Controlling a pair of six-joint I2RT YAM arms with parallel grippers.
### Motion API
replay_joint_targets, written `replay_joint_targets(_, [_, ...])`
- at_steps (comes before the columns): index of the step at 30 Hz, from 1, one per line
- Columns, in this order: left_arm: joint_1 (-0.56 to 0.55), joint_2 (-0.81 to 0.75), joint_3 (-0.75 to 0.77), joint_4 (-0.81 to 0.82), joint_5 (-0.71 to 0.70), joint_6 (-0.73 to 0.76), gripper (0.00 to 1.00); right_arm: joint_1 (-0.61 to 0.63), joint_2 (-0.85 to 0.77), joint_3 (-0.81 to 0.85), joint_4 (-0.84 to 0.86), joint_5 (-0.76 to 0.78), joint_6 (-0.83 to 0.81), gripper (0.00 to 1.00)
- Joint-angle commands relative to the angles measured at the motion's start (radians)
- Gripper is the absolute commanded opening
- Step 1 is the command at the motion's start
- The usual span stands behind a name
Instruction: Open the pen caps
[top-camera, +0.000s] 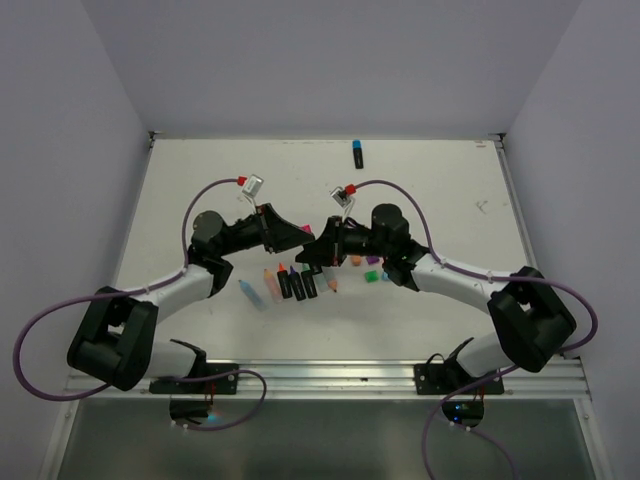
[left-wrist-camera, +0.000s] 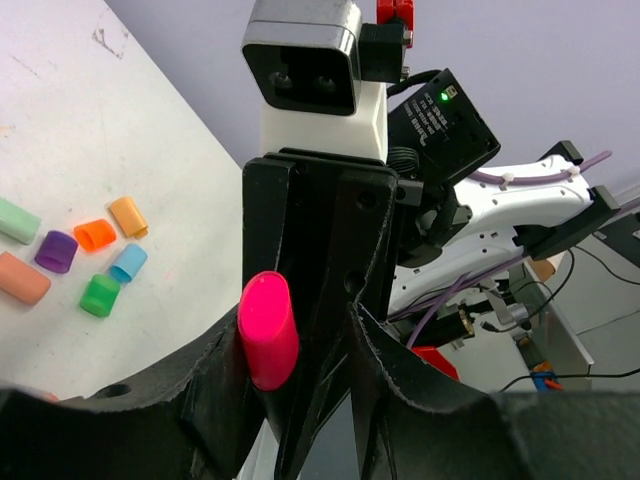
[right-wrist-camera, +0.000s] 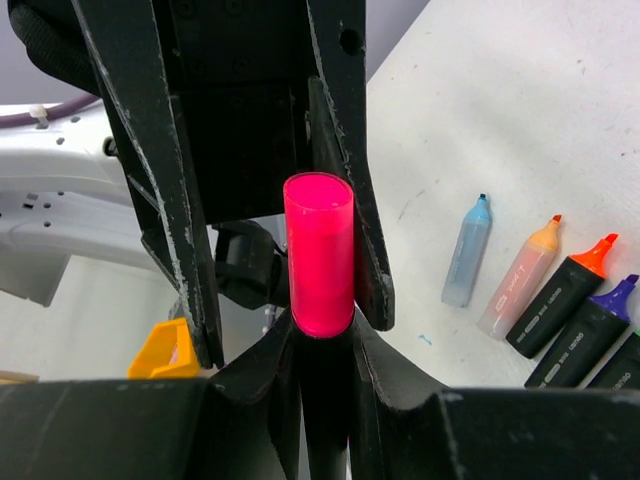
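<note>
Above the table's middle, my right gripper (right-wrist-camera: 320, 338) is shut on a black pen body that lies level, its pink cap (right-wrist-camera: 319, 252) still on and sticking out beyond the jaws. My left gripper (left-wrist-camera: 305, 330) reaches around that pink cap (left-wrist-camera: 268, 330) with its jaws part open. One finger touches the cap and the other stands apart from it. From above, both grippers meet at the pink cap (top-camera: 306, 231). Loose caps lie on the table: orange (left-wrist-camera: 95, 235), purple (left-wrist-camera: 55, 251), cyan (left-wrist-camera: 127, 263) and green (left-wrist-camera: 100, 296).
Several uncapped pens lie side by side near the front: a pale blue one (right-wrist-camera: 466, 250), a peach one (right-wrist-camera: 520, 275), and black ones with orange (right-wrist-camera: 565, 295) and purple (right-wrist-camera: 590, 330) tips. A blue-capped pen (top-camera: 357, 153) lies at the far edge. White walls enclose the table.
</note>
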Motion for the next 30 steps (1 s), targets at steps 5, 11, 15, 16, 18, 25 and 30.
replay_joint_targets(5, [-0.012,-0.027,0.032,-0.018,-0.007,0.037,0.26,-0.002,0.006,0.008,0.086,0.035,0.047,0.00])
replay_joint_targets(11, [-0.012,-0.026,0.037,-0.038,-0.052,0.032,0.00,0.000,0.009,-0.009,0.099,0.026,0.050,0.00])
replay_joint_targets(15, [-0.011,-0.045,0.029,-0.053,-0.110,0.029,0.00,0.004,0.006,-0.033,0.088,0.028,0.037,0.00])
replay_joint_targets(16, [-0.012,-0.042,0.031,-0.052,-0.115,0.028,0.02,0.003,0.006,-0.049,0.094,0.028,0.037,0.00])
replay_joint_targets(18, [-0.011,-0.036,0.037,-0.047,-0.115,0.021,0.21,0.003,0.004,-0.059,0.108,0.026,0.044,0.00])
replay_joint_targets(25, [-0.012,-0.022,0.038,-0.030,-0.104,0.009,0.29,0.007,0.001,-0.061,0.126,0.026,0.056,0.00])
replay_joint_targets(30, [-0.012,-0.037,0.031,-0.030,-0.101,0.012,0.38,0.009,-0.001,-0.067,0.137,0.028,0.062,0.00])
